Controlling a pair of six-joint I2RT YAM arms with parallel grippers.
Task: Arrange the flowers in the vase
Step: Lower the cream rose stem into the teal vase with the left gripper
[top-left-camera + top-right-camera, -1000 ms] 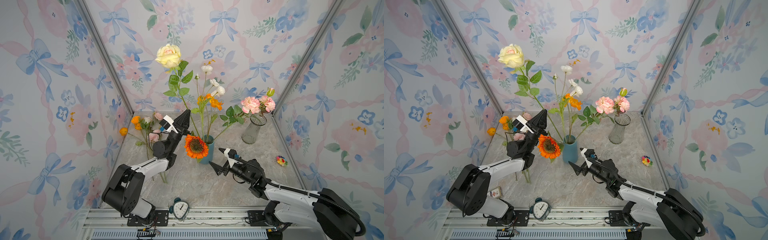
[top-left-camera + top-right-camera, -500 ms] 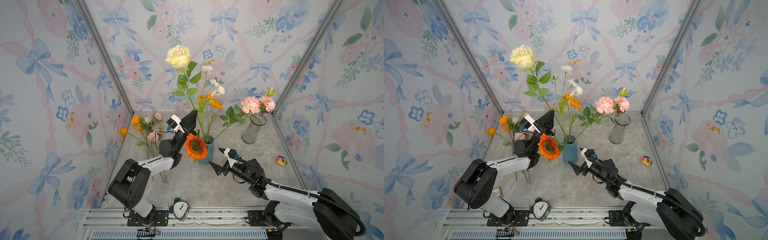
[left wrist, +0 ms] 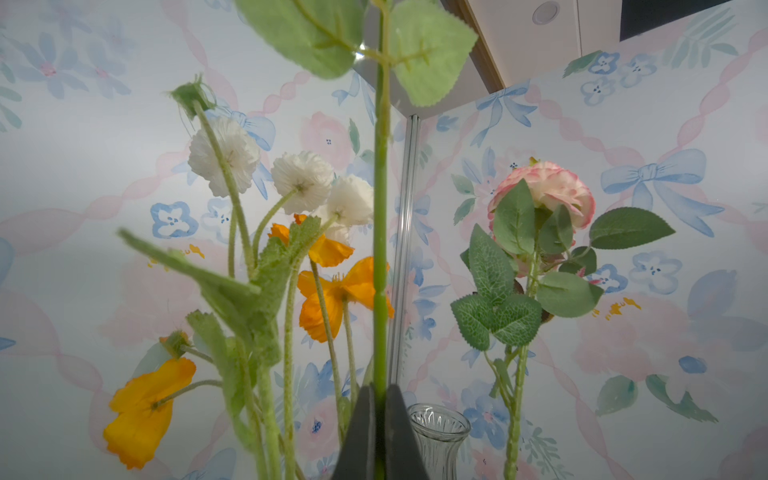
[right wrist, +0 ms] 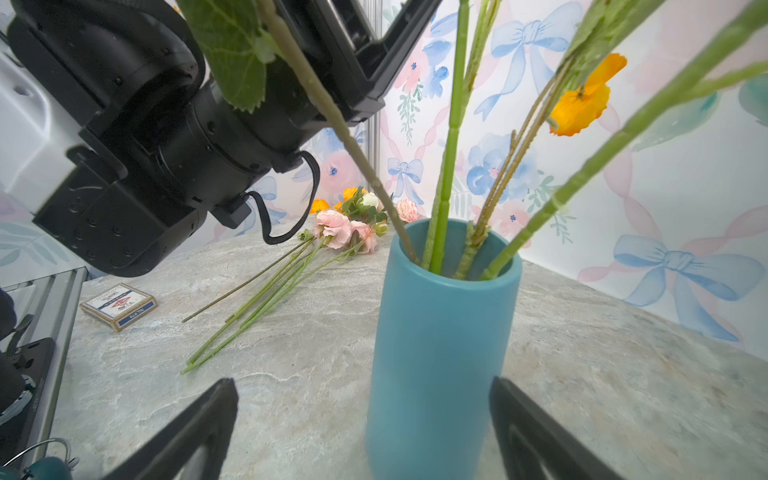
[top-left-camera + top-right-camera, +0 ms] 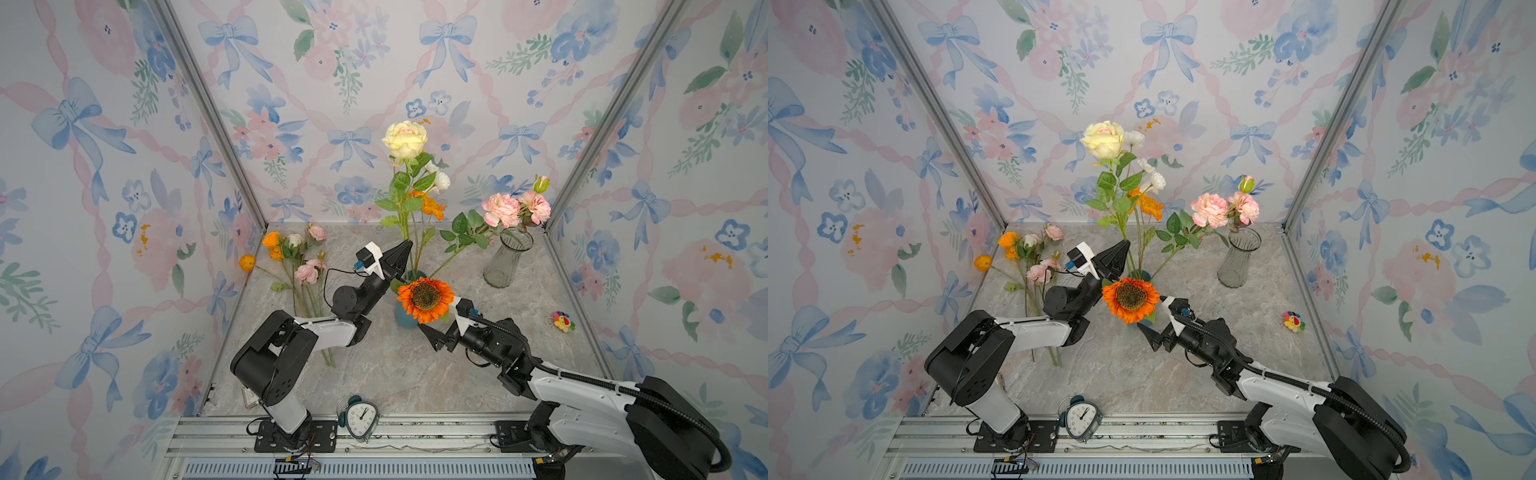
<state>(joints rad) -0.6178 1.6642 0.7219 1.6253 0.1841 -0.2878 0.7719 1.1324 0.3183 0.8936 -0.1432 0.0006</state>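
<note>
**Left hand on the cream rose stem, right hand spread at the teal vase**

Along the bench's left edge, toward the back-left corner, you see loose flowers [image 5: 297, 266] lying flat, orange and pink, with their stems pointing to the front. An alarm clock [image 5: 359, 417] sits at the front edge.

Your left hand [image 5: 404, 248] is pressed together on the green stem [image 3: 380, 249] of the cream rose [image 5: 405, 139], which rises upright above it. The stem's foot is inside the teal vase [image 4: 440, 332] at mid-bench.

The same vase holds white blooms [image 3: 303, 180], orange poppies [image 3: 332, 291] and an orange sunflower [image 5: 424, 298] that hangs over its front rim. Pink blooms [image 5: 500, 208] lean out from it toward the back-right corner, above a glass vase [image 5: 507, 262].

Your right hand [image 5: 436, 338] is spread wide just in front of the teal vase and holds nothing. A plush toy [image 5: 563, 321] lies near the right edge.
</note>
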